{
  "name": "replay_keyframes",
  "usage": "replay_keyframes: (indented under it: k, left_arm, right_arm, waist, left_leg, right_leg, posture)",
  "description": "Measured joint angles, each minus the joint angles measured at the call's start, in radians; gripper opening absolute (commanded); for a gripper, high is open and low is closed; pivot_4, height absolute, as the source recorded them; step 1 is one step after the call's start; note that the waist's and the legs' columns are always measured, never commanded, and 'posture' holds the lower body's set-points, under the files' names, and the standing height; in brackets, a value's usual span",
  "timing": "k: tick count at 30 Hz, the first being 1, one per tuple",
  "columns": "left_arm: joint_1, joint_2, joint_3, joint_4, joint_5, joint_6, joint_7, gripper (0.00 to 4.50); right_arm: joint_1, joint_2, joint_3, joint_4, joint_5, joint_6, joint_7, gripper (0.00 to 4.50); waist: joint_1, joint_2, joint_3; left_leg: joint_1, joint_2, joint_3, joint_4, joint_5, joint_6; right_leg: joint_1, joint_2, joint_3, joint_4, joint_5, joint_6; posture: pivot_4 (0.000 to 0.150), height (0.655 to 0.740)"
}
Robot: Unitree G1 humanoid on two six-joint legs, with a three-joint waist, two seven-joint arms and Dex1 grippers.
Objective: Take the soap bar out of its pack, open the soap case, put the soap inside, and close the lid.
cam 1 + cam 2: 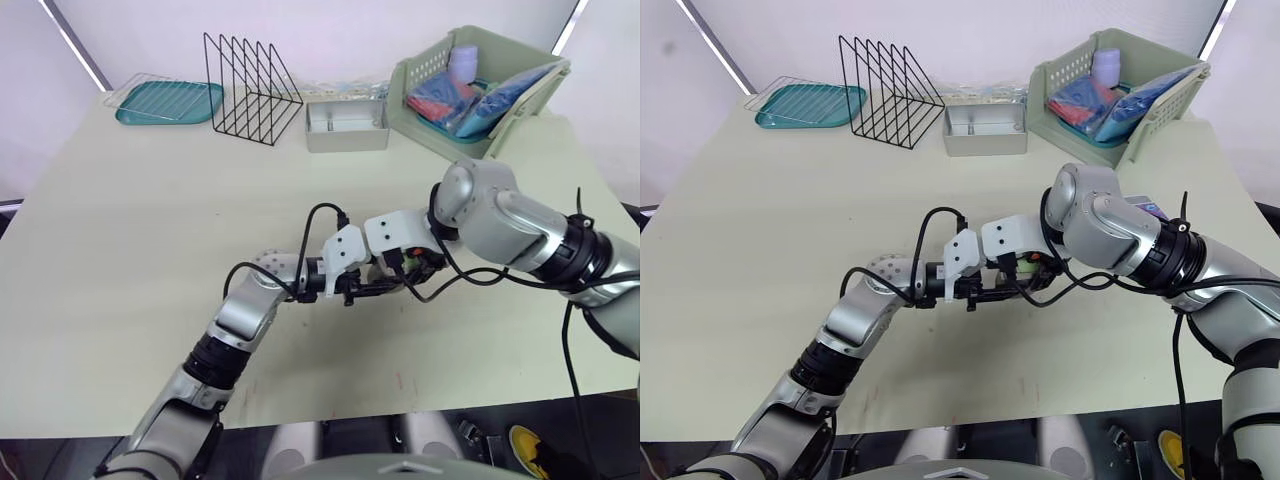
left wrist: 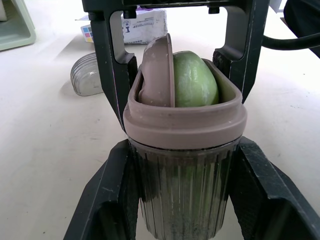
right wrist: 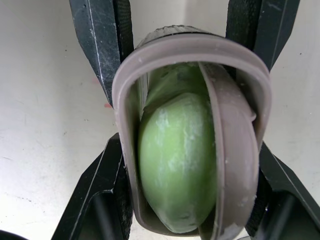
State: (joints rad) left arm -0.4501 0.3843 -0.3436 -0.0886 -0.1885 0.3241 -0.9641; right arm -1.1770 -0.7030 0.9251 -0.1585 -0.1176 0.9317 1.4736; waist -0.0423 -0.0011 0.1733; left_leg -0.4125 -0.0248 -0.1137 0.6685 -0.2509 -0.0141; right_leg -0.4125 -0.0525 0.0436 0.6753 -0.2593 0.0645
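Observation:
The soap case (image 2: 182, 165), clear and ribbed with a mauve rim, is held off the table at centre. The green soap bar (image 2: 195, 80) sits inside it beside a mauve insert (image 2: 157, 70). My left gripper (image 1: 366, 285) is shut on the case body, with its fingers (image 2: 107, 195) against both sides. My right gripper (image 1: 408, 262) comes from the opposite side. Its fingers (image 3: 100, 200) straddle the outside of the rim and are opening. The clear lid (image 2: 87, 75) lies on the table, with the white soap pack (image 2: 145, 25) beyond it.
Along the far edge of the table (image 1: 130, 260) stand a teal tray (image 1: 170, 100), a black wire rack (image 1: 250, 90), a metal tin (image 1: 345, 128) and a green basket (image 1: 480, 90) of items. The table's front edge runs just below my arms.

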Motion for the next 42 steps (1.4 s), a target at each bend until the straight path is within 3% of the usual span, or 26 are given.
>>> replay_keyframes:
  k: [3, 9, 19, 31, 34, 42]
  left_arm:
    - [0.001, 0.009, 0.003, 0.005, -0.002, -0.023, -0.019, 1.87]
    - [0.001, 0.029, 0.006, 0.032, 0.001, -0.094, -0.051, 1.87]
    - [0.003, 0.061, 0.035, 0.122, -0.023, -0.235, -0.122, 1.87]
    - [0.069, 0.046, 0.111, 0.191, -0.118, -0.303, -0.197, 1.87]
    - [0.074, 0.042, 0.117, 0.197, -0.117, -0.317, -0.201, 1.87]
    - [0.116, 0.019, 0.138, 0.188, -0.126, -0.338, -0.184, 1.87]
  right_arm:
    - [0.030, 0.018, -0.012, 0.023, 0.003, -0.007, -0.020, 4.47]
    - [0.041, 0.045, -0.048, 0.053, 0.012, -0.060, -0.031, 4.47]
    - [0.217, 0.053, -0.274, 0.100, 0.135, -0.324, -0.047, 4.47]
    - [0.648, 0.053, -0.738, 0.139, 0.382, -0.662, -0.150, 4.47]
    - [0.737, 0.049, -0.814, 0.136, 0.427, -0.695, -0.175, 4.47]
    - [1.087, 0.040, -1.208, 0.116, 0.569, -0.765, -0.318, 4.47]
  waist:
    - [0.001, 0.000, 0.000]
    - [0.001, 0.000, 0.000]
    - [0.000, 0.000, 0.000]
    - [0.012, 0.000, 0.000]
    - [0.008, 0.000, 0.000]
    - [0.025, 0.000, 0.000]
  left_leg:
    - [-0.001, 0.000, 0.000, 0.000, 0.000, 0.000]
    - [-0.001, 0.000, 0.000, 0.000, 0.000, 0.000]
    - [-0.001, 0.000, 0.001, 0.000, 0.000, 0.000]
    - [-0.001, -0.001, 0.002, 0.000, 0.000, 0.000]
    - [0.000, -0.001, 0.003, 0.000, 0.000, 0.000]
    - [0.002, -0.001, 0.006, 0.000, 0.000, 0.001]
  right_leg:
    - [-0.001, 0.000, 0.000, 0.000, 0.000, 0.000]
    - [-0.001, 0.000, 0.000, 0.000, 0.000, 0.000]
    - [0.000, 0.000, 0.000, 0.000, 0.000, 0.000]
    - [0.001, -0.001, -0.001, -0.001, 0.000, 0.000]
    - [0.001, -0.001, 0.000, 0.000, 0.000, 0.000]
    - [0.002, -0.001, 0.003, 0.001, 0.000, 0.000]
  posture:
    - [0.150, 0.7400]
    - [0.150, 0.7400]
    - [0.150, 0.7400]
    - [0.150, 0.7400]
    - [0.150, 0.7400]
    - [0.150, 0.7400]
